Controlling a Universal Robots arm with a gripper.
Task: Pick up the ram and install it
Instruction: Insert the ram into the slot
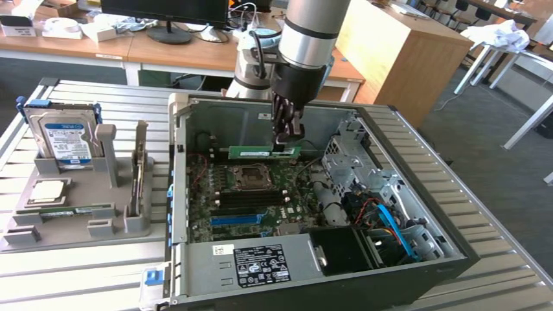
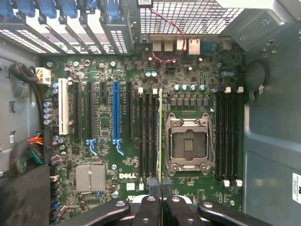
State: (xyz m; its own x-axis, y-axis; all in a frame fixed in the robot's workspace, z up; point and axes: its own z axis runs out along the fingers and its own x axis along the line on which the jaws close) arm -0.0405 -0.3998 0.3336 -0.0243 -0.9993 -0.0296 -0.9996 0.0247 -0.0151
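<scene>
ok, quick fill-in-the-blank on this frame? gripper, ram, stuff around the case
1. The gripper is ____ on the ram, holding it over the open computer case.
2. On the motherboard, one long expansion slot is coloured ____.
3. The hard drive stands in the grey fixture on the exterior view's ____.

Missing words: shut; blue; left.

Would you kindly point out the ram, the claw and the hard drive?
ram [image 1: 255,153]: exterior view, green board's middle.
claw [image 1: 287,143]: exterior view, between its fingertips.
hard drive [image 1: 67,139]: exterior view, front label.
</scene>
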